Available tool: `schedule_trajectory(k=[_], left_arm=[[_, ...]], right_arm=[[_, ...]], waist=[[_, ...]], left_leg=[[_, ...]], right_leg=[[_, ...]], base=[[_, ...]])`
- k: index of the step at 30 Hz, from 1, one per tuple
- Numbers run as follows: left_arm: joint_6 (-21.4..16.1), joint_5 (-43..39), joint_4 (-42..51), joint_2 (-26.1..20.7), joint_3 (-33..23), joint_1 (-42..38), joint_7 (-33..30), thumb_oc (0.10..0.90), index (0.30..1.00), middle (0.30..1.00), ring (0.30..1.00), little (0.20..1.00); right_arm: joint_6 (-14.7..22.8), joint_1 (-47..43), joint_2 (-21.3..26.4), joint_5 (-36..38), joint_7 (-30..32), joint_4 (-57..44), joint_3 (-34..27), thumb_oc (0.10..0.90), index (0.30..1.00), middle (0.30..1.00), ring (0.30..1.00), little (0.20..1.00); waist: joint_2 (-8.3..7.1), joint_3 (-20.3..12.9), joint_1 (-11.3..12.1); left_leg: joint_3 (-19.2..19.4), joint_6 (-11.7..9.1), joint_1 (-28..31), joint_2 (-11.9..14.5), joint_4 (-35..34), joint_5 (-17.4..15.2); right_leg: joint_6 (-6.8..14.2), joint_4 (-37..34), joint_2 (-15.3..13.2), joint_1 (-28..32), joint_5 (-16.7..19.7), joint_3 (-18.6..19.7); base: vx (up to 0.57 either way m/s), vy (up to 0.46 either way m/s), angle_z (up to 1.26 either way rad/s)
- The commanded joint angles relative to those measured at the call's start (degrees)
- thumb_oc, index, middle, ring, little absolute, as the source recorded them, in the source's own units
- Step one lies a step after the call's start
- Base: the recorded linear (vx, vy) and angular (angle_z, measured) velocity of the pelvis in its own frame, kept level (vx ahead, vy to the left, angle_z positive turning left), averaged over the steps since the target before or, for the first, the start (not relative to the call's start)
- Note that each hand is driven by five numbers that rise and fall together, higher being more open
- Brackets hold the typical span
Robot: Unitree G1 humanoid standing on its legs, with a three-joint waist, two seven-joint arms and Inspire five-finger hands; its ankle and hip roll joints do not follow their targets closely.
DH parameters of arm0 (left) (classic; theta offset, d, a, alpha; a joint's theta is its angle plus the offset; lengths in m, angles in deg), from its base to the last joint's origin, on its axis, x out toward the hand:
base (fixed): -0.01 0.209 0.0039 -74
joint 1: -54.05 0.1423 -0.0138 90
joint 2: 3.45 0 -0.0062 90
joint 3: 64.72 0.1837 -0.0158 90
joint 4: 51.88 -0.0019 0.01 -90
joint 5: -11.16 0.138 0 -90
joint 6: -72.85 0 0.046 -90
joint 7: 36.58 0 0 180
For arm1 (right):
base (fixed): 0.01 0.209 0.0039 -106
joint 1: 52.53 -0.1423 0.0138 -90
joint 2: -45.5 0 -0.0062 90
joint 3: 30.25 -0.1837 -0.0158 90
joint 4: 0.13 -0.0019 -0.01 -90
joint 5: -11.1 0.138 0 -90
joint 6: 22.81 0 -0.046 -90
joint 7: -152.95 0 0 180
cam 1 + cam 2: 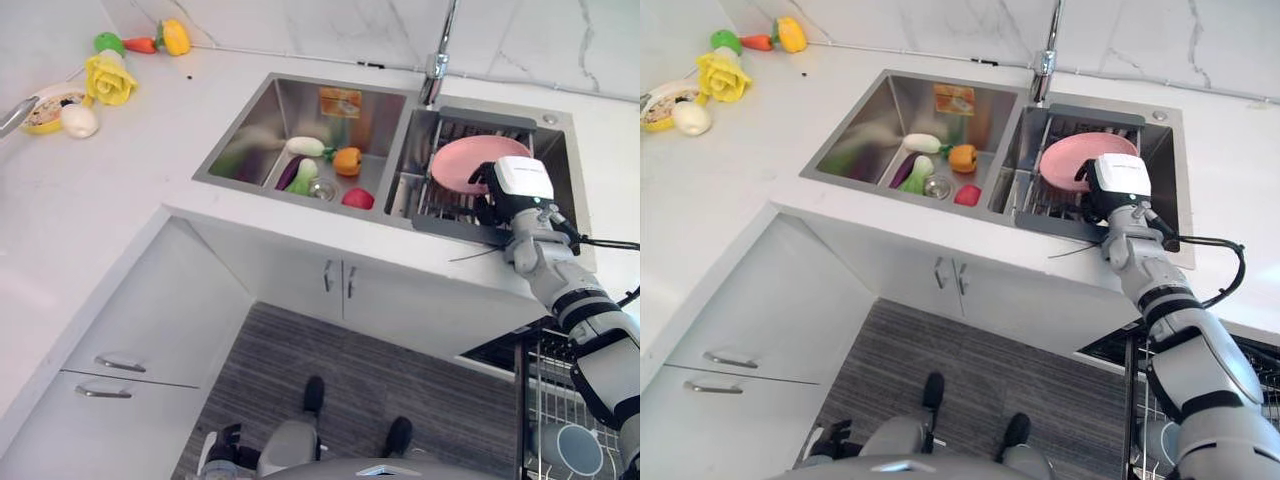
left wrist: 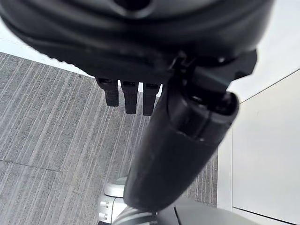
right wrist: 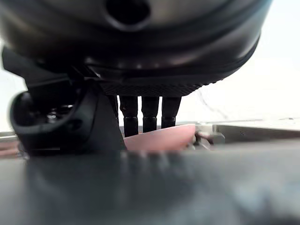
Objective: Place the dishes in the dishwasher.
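In the right basin of the steel double sink (image 1: 255, 120), one round pink plate (image 1: 470, 160) leans in a dark wire dish rack (image 1: 440, 200), and the robot's right hand (image 1: 497, 205) reaches over the rack's near edge to the plate's near rim. In the right wrist view its fingers (image 3: 150, 117) hang straight down just behind the pink rim with the thumb set apart on the near side, and the hand is closing on the rim; whether the fingertips touch the plate cannot be told. The left basin holds five toy vegetables: a white one (image 1: 305, 146), an orange pepper (image 1: 347, 160), a purple one, a green one and a red one (image 1: 357, 198). A chrome tap (image 1: 437, 50) rises between the basins. The open dishwasher's wire basket (image 1: 560, 420) at lower right holds one grey-blue bowl (image 1: 565, 450). More toy food (image 1: 110, 78) lies on the white counter at far left. The left hand (image 2: 178, 154) hangs over the grey floor, fingers straight.
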Motion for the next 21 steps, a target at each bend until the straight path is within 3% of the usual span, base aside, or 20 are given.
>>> schedule_trajectory(k=[1, 8, 13, 14, 21], left_arm=[[-1.28, 1.84, -1.58, -1.1, 3.14, -4.47, -1.83, 0.8, 0.9, 0.9, 0.9, 0.9], [-0.76, 2.75, -1.41, -1.1, 1.19, -6.34, -1.95, 0.8, 0.9, 0.9, 0.9, 0.9], [-0.59, 3.31, -1.34, -1.47, 0.01, -6.27, -1.81, 0.8, 0.9, 0.9, 0.9, 0.9], [-0.5, 3.78, -1.39, -1.63, -0.84, -6.28, -1.6, 0.8, 0.9, 0.9, 0.9, 0.9], [-0.4, 5.06, -1.49, -2.43, -2.38, -5.73, -0.91, 0.8, 0.9, 0.9, 0.9, 0.9]], right_arm=[[-0.64, -2.05, 0.6, -2.57, 6.19, -4.93, -1.42, 0.4, 0.3, 0.3, 0.3, 0.3], [-0.03, 2.59, 3.35, -7.72, 9.96, -24.19, -8.93, 0.4, 0.3, 0.3, 0.3, 0.3], [1.11, 5.67, 4.7, -7.91, 10.66, -33.78, -14.67, 0.4, 0.3, 0.3, 0.3, 0.3], [2.29, 8.25, 5.31, -7.71, 11.7, -39.93, -19.25, 0.4, 0.3, 0.3, 0.3, 0.3], [4.51, 15.12, 5.55, -7.11, 11.77, -51.26, -27.63, 0.4, 0.3, 0.3, 0.3, 0.3]], waist=[[-3.21, 0.61, 1.73], [-4.12, -0.32, 0.04], [-4.9, -1.02, -1.15], [-5.32, -1.69, -2.19], [-6.34, -2.71, -4.26]], left_leg=[[0.69, -2.4, 2.07, -0.62, 0.55, -4.67], [1.96, -2.2, 3.73, 0.01, 0.55, -5.69], [3.0, -2.2, 4.84, 0.66, 0.55, -6.19], [3.68, -2.19, 5.7, 1.09, 0.55, -6.51], [5.89, -1.99, 7.54, 2.21, 0.55, -7.33]], right_leg=[[5.04, 1.05, -5.54, 3.84, -4.52, 1.83], [5.23, 1.05, -5.53, 4.51, -4.72, 2.51], [5.21, 1.05, -5.22, 4.65, -4.84, 3.5], [5.12, 1.05, -4.88, 4.74, -5.05, 4.34], [5.0, 1.05, -3.96, 4.38, -5.15, 7.48]], base=[[0.01, -0.002, 0.04], [0.03, -0.007, -0.01], [0.02, -0.012, -0.04], [0.02, -0.009, -0.08], [0.0, -0.003, -0.26]])
